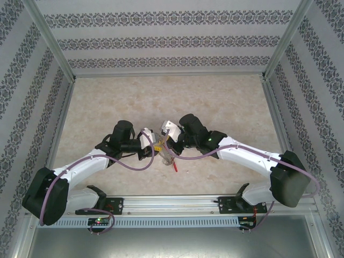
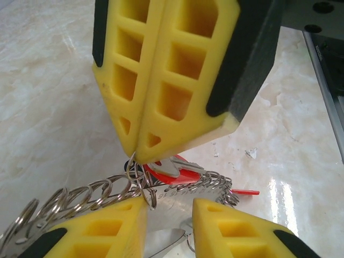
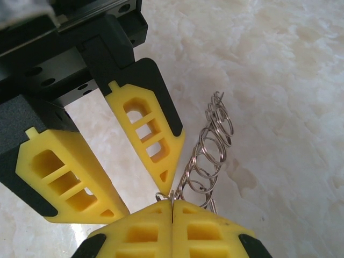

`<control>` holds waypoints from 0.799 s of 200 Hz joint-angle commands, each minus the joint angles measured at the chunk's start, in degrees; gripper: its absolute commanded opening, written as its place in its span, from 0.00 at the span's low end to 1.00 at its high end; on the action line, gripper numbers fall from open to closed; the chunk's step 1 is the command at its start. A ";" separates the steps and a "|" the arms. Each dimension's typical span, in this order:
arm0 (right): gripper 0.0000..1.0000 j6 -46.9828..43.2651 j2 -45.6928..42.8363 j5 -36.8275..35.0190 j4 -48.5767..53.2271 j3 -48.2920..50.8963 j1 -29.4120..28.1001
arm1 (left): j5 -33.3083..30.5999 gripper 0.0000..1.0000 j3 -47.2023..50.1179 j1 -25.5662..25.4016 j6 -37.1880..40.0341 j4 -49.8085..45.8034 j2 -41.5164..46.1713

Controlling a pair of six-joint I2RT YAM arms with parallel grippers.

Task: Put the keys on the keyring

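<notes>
— While the right gripper point(image 3: 172, 208) is clenched like that, what has it got?

— A loop of the keyring point(image 3: 210, 153), pinched right at its fingertips. From the pinch the ring climbs away toward one o'clock over the table point(image 3: 285, 75), all small loops in a row.

— And the left gripper point(image 2: 169, 204)?

— Jaws parted, nose to nose with the right one, which comes down on it from twelve o'clock. I see nothing clamped between them. A bare key blade point(image 2: 164, 241) sits in the gap, though I can't tell whether it touches either finger.

— So where are the keys point(image 2: 183, 167)?

— Bunched just under the pinch. A red tag point(image 2: 188, 177) lies against the ring there, and more red pokes out toward four o'clock. From overhead, a bit of red shows at six o'clock from where the two grippers meet, mid-table.

— How far along, would you say?

— Midway at best, I'd judge. Keys and ring are together, but I can't tell whether any key is actually threaded on a loop. That wants confirming, and any loose key is yet to go on.

— Any writing?

— Maybe faint stamped marks on the metal by the red tag, too small to read. No brand or label I can make out.
</notes>
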State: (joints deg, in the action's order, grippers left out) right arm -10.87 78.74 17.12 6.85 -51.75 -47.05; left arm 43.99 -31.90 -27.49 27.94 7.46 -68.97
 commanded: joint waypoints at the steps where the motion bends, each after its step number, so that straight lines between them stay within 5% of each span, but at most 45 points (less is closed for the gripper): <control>1: 0.00 -1.03 -0.87 0.34 -0.95 -1.80 -0.60 | -1.08 0.30 -1.56 -1.07 -1.01 3.26 -0.46; 63: 0.00 -1.17 -0.87 0.98 -0.73 -1.84 -0.68 | -2.92 0.24 -1.59 -1.41 -1.21 3.90 -0.58; 120: 0.00 -1.06 -1.13 0.43 -0.54 -1.65 -0.68 | -3.74 0.00 -1.89 -1.43 0.00 2.07 -1.03; 160: 0.00 -0.41 -1.66 -1.40 -0.35 -0.65 -0.47 | -4.46 0.00 -0.93 -1.50 -0.25 3.61 -1.37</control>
State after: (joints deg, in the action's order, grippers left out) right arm -10.87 78.74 17.08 7.22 -51.75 -47.05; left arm 39.97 -32.27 -28.10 27.09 9.34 -69.71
